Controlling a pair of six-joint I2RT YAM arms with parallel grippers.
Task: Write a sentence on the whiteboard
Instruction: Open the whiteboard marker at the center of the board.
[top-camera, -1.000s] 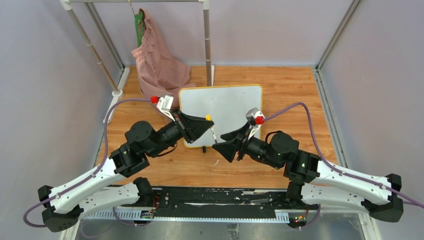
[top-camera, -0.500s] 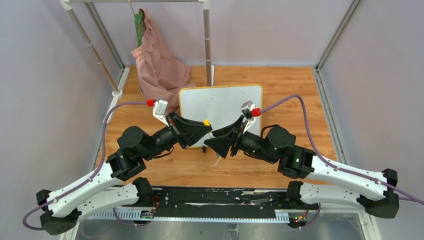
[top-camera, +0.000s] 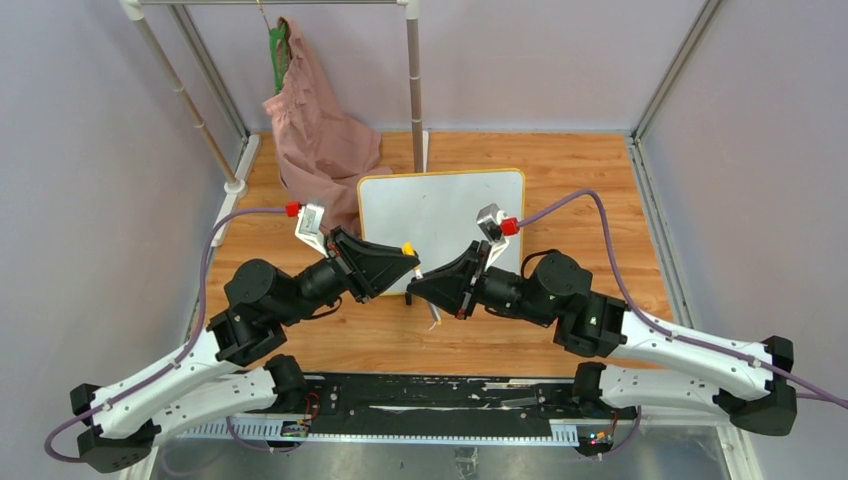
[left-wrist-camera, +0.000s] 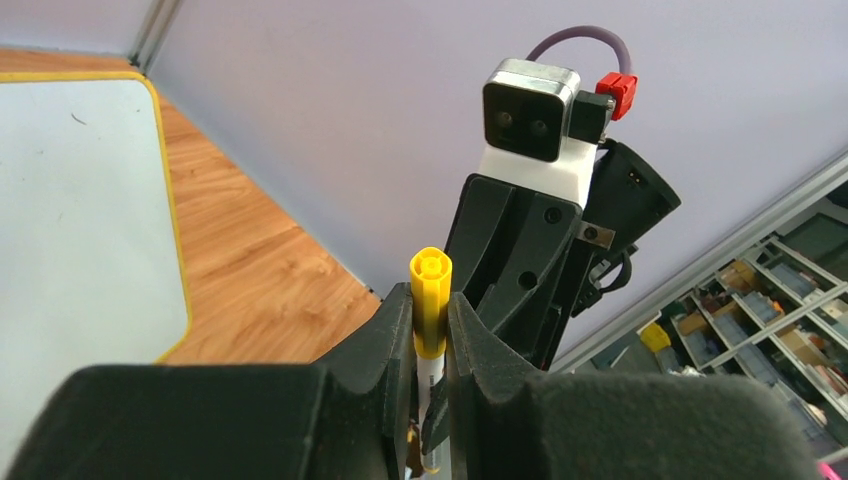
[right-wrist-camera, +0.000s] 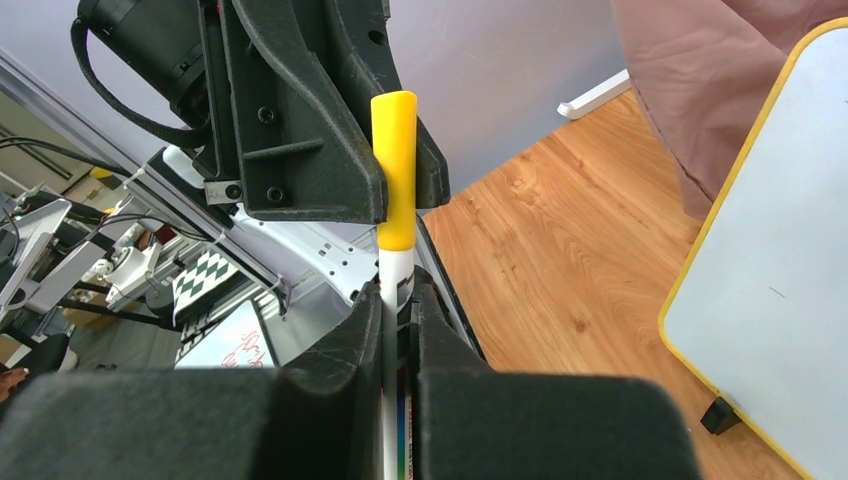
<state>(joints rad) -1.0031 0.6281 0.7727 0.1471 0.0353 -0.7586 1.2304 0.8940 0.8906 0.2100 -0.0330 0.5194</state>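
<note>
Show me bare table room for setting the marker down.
Bare wood: right of the whiteboard up to the side rail; between the arms down to the base plate. Crowded: whiteboard's front edge, where left gripper and right gripper clamp the marker; pink cloth back-left.

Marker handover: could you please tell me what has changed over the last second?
The right end effector swung left to meet the left end effector and closed on the marker barrel. The left arm drew back slightly toward its base, keeping its grip on the marker's yellow cap. The whiteboard stayed put.
</note>
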